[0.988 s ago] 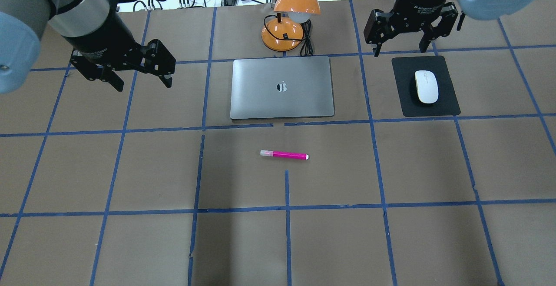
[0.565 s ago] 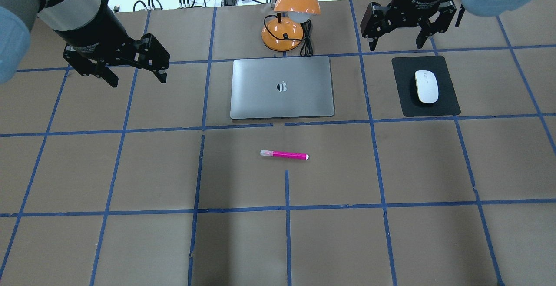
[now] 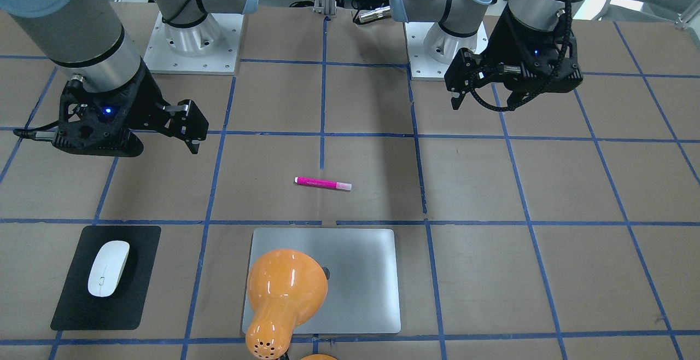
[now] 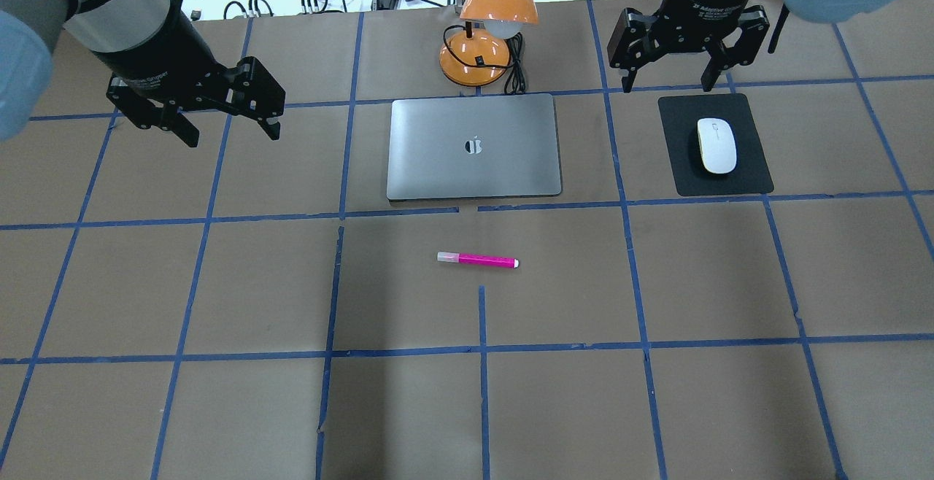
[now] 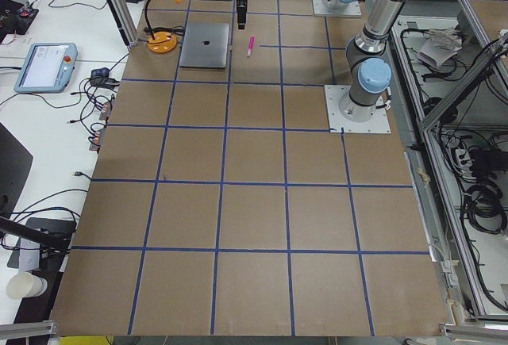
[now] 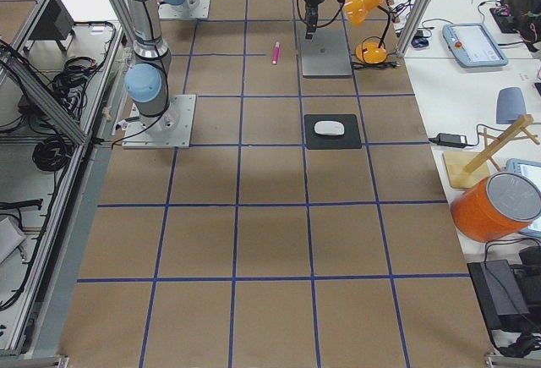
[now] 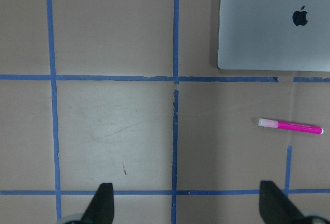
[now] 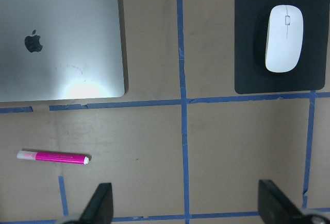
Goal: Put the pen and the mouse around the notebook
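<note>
The silver notebook (image 4: 474, 166) lies closed at the table's far middle. The pink pen (image 4: 478, 260) lies flat on the brown table, one grid square nearer than the notebook. The white mouse (image 4: 716, 145) rests on a black mat (image 4: 682, 173) to the notebook's right. My left gripper (image 4: 232, 136) hovers open and empty to the left of the notebook. My right gripper (image 4: 668, 87) hangs open and empty just beyond the mat's far edge. The left wrist view shows the pen (image 7: 290, 126) and the notebook's corner (image 7: 268, 33). The right wrist view shows the mouse (image 8: 284, 38).
An orange desk lamp (image 4: 485, 35) with a black cord stands just behind the notebook, its shade leaning over the notebook's far edge. Blue tape lines grid the brown table. Cables lie on the white surface beyond the far edge.
My left gripper has drawn back toward the far left and risen a little. My right gripper has shifted slightly toward the far edge. Both stay open; pen, mouse and notebook have not moved.
</note>
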Robot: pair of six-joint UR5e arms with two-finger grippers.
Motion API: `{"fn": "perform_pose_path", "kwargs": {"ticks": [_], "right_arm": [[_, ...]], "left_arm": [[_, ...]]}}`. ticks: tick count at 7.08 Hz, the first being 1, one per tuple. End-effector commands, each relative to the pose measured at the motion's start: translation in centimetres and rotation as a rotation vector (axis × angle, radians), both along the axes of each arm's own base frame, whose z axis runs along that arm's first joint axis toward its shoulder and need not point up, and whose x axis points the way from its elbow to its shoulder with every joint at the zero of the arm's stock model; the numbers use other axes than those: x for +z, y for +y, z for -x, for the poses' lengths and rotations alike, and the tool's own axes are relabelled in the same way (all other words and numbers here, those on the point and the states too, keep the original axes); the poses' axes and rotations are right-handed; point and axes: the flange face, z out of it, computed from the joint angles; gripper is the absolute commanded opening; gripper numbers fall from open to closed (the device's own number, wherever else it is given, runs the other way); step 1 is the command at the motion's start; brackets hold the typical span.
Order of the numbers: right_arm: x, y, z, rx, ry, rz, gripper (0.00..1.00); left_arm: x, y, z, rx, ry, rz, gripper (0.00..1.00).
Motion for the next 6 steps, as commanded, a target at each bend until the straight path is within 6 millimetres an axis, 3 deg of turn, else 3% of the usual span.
{"fn": "perform_pose_path", "kwargs": {"ticks": [1,6], "right_arm": [[-0.24,0.26,0.01,-0.005,-0.006,-0.008,1.0],[0.04,0.49,-0.17,-0.002,-0.015,0.002,1.0]], "left_arm": [[-0.23,0.24,0.04,-0.001,-0.003,-0.005,1.0],[-0.39,0.27,-0.02,0.0,-0.009,-0.008,1.0]]}}
